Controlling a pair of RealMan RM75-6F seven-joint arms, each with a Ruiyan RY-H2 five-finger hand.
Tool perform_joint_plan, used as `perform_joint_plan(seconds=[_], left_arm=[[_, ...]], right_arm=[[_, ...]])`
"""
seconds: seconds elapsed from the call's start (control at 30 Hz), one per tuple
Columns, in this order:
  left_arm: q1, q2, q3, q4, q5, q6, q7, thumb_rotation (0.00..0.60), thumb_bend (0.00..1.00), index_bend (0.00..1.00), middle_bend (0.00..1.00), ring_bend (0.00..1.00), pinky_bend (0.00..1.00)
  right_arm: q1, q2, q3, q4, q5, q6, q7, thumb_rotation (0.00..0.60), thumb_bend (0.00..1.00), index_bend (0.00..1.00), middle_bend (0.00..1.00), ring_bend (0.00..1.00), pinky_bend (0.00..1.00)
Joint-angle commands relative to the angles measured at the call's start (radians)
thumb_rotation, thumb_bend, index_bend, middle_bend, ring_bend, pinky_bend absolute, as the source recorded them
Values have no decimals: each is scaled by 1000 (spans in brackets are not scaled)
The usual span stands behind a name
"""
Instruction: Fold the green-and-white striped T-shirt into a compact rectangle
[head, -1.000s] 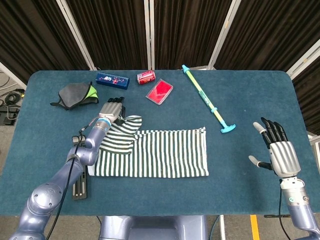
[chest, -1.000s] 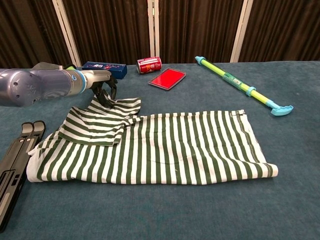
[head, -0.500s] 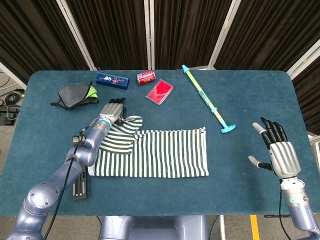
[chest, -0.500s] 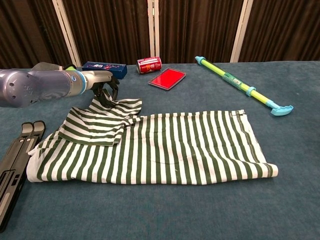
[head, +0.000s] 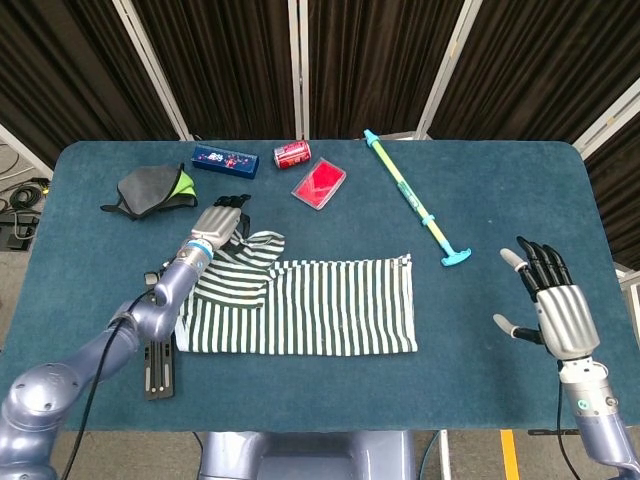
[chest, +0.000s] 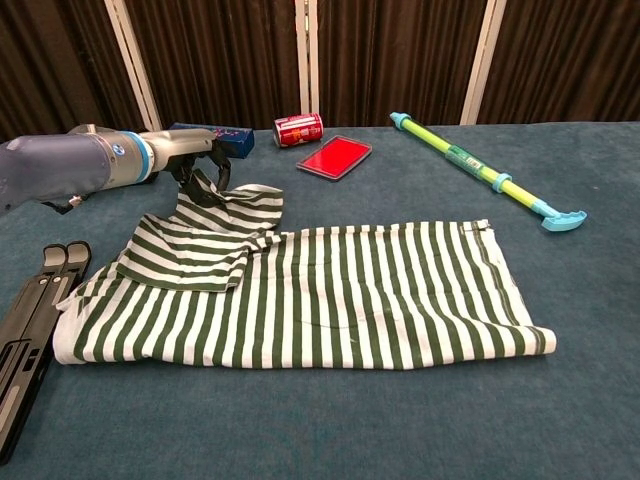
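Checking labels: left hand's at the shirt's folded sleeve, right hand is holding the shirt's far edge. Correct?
Not quite. The right hand holds nothing: the head view shows it open with fingers spread, over bare table, well apart from the striped T-shirt. The left hand is at the folded sleeve, as you say.

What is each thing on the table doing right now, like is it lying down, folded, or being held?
striped T-shirt: lying flat, partly folded, one sleeve turned in.
left hand: fingers pinching the shirt's upper corner.
right hand: fingers spread, holding nothing.
soda can: lying on its side.
red case: lying flat.
green stick toy: lying flat.
blue box: lying flat.
grey cloth: crumpled.
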Motion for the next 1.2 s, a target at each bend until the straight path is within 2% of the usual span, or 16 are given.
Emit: perform_joint_plan(seconds=[0.03,0.13,0.6,0.9,1.2], left_arm=[[61,85,31,-130,44,75,-13,600,793,629,0,0,0],[87,123,50,-198,67,111,-12,600,793,630,0,0,0],[141,199,119,-347,143,210,34,600,792,632,0,0,0],[154,234,141,-418,166,232,47,600,792,630,0,0,0],[167,245,189,-428,181,238,142,600,792,629,0,0,0]], right_arm=[[-1,1,-1,-4,-5,4,-2,600,0,181,3,0,0],[-3,3,-1,-9,-9,9,-5,600,0,183,13,0,0],[-5,3,-5,-17,-21,13,-5,600,0,184,13,0,0],[-9,7,-5,-25,-27,23,-2,600,0,187,14,0,0],[-10,10,-7,-29,-36,27,2,600,0,189,13,0,0]])
